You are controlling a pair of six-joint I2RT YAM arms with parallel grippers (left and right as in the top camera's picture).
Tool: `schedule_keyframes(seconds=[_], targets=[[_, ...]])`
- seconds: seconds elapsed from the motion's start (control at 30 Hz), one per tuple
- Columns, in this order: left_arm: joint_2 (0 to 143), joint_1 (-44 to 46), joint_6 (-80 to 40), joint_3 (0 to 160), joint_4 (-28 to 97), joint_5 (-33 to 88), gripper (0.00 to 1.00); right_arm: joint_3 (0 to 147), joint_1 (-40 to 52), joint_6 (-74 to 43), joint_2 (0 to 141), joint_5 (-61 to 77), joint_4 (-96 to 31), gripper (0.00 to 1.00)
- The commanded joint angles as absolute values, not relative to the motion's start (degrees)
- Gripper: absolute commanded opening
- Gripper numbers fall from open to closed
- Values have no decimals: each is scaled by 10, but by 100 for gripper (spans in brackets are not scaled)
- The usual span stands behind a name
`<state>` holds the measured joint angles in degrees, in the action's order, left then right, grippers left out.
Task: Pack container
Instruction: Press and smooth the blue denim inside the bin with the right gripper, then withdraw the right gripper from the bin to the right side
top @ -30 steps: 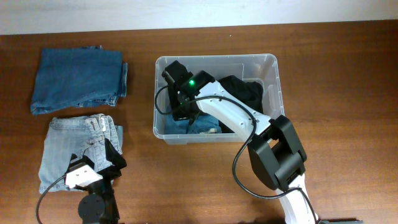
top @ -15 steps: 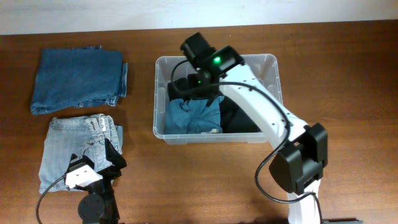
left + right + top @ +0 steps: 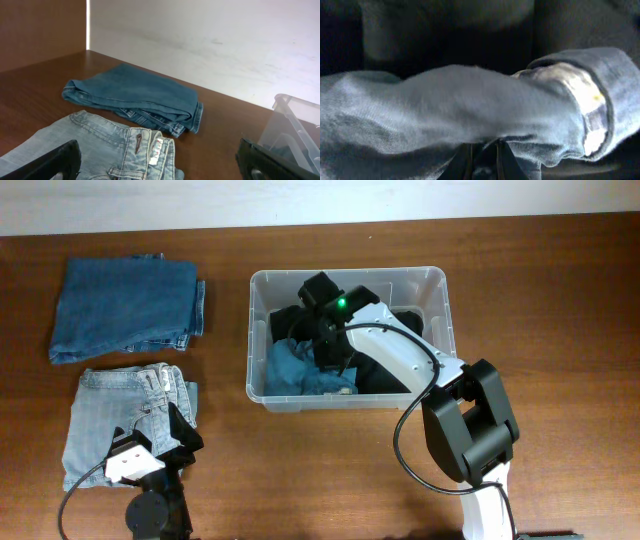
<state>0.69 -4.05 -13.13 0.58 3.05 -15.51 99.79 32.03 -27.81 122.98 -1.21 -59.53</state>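
The clear plastic container [image 3: 440,278] stands in the middle of the table and also shows at the right edge of the left wrist view [image 3: 295,120]. It holds a crumpled blue garment [image 3: 288,370] at the front left and black clothing [image 3: 385,375] on the right. My right gripper [image 3: 325,345] is down inside the container. Its fingers [image 3: 482,162] are close together, pinching a fold of the blue garment [image 3: 445,100]. My left gripper [image 3: 150,448] is open and empty [image 3: 160,167], well above folded light blue jeans [image 3: 120,410].
Folded dark blue jeans [image 3: 125,305] lie at the back left, behind the light blue jeans [image 3: 100,145], and show in the left wrist view [image 3: 135,95]. A pale wall runs along the table's far edge.
My right gripper rose from the container's left side toward the back rim, then dropped back into the middle. The blue garment shifted with it. The left arm has not moved.
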Motion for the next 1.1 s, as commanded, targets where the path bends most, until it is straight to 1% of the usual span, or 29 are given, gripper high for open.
schedule_keyframes(seconds=[0.0,0.07,0.1,0.13,0.17,0.2,0.23,0.27,0.4,0.43,0.47,0.53,0.63,0.67,0.83,0.93,1.07], targets=[[3,-43,-132,5,33,-161,99,1008,322,-274,1223,-10,-602,10],[3,-43,-132,5,33,-161,99,1039,319,-268,1208,-21,-620,10],[3,-43,-132,5,33,-161,99,1062,318,-259,1197,-27,-634,14],[3,-43,-132,5,33,-161,99,1093,317,-253,1184,-36,-654,20],[3,-43,-132,5,33,-161,99,1132,315,-253,1171,-54,-683,35],[3,-43,-132,5,33,-161,99,1159,314,-253,1163,-64,-704,57],[3,-43,-132,5,33,-161,99,1194,311,-253,1153,-74,-730,69],[3,-43,-132,5,33,-161,99,1224,307,-253,1145,-82,-753,72],[3,-43,-132,5,33,-161,99,1302,288,-253,1126,-111,-827,77],[3,-43,-132,5,33,-161,99,1325,279,-253,1119,-125,-856,92],[3,-43,-132,5,33,-161,99,1335,272,-253,1115,-131,-871,99],[3,-43,-132,5,33,-161,99,1354,252,-253,1103,-145,-909,99],[3,-43,-132,5,33,-161,99,1361,199,-256,1070,-163,-973,99],[3,-43,-132,5,33,-161,99,1357,176,-238,1057,-154,-973,98],[3,-43,-132,5,33,-161,99,1356,84,-219,996,-134,-973,99],[3,-43,-132,5,33,-161,99,1355,11,-172,960,-133,-973,99],[3,-43,-132,5,33,-161,99,1331,-88,-167,922,-134,-973,98]])
